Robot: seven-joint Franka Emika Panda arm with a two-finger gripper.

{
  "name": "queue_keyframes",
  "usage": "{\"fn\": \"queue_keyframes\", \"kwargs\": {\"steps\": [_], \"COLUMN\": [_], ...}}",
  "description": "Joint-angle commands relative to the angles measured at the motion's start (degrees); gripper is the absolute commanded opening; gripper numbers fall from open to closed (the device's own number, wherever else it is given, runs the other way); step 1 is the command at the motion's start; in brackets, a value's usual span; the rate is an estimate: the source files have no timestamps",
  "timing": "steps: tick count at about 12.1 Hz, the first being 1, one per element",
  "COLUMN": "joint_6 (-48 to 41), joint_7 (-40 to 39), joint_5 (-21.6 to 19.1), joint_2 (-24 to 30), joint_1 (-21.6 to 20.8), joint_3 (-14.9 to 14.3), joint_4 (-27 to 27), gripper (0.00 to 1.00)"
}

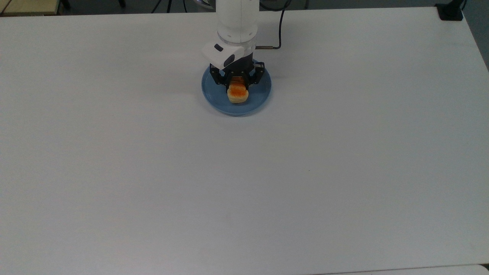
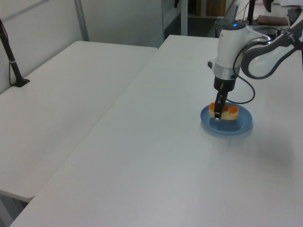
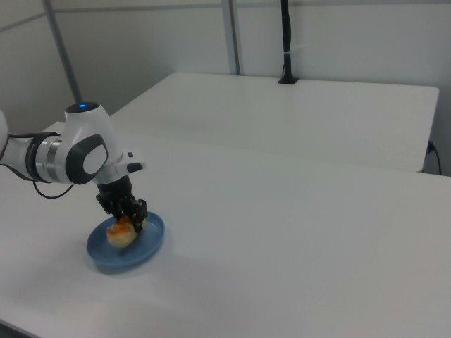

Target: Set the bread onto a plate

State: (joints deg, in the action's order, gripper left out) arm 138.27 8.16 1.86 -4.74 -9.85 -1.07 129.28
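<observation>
Orange-topped bread, clamped in claw, over blue plate, long axis toward the top view's bottom.

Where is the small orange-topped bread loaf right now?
The bread loaf sits over the middle of the round light-blue plate, gripped by the gripper, near the top view's upper centre.

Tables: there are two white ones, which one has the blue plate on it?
The table under the robot arm holds the plate, with the bread in the gripper. The other table, at the left view's left, has none.
</observation>
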Motion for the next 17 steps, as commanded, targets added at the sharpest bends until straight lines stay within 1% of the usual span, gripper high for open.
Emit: {"fn": "queue_keyframes", "kwargs": {"steps": [1, 2, 3, 4, 5, 6, 7, 12, 16, 17], "joint_6": [1.7, 1.7, 1.6, 1.1, 0.8, -1.7, -6.5, -27.9, -41.9, -44.2], "joint_7": [1.7, 1.8, 1.8, 1.8, 1.9, 1.9, 1.8, 1.8, 1.0, 1.0], "joint_5": [0.0, 0.0, 0.0, 0.0, 0.0, 0.0, 0.0, 0.0, 0.3, 0.6], "joint_2": [0.5, -0.3, 0.0, 0.6, 1.4, 1.7, 2.0, 1.8, 1.8, 1.8], "joint_1": [-0.6, -0.6, -0.5, -0.5, -0.5, -0.4, -0.4, 0.2, 1.0, 1.1], "joint_3": [-0.3, -0.3, -0.4, -0.4, -0.4, -0.4, -0.4, -0.5, -1.6, -1.6], "joint_4": [2.1, 1.9, 1.9, 1.6, 1.1, -0.2, -3.1, -23.3, -36.0, -37.9], "gripper": [0.62, 0.75, 0.97, 1.0, 1.0, 1.0, 1.0, 1.0, 1.0, 1.0]}}
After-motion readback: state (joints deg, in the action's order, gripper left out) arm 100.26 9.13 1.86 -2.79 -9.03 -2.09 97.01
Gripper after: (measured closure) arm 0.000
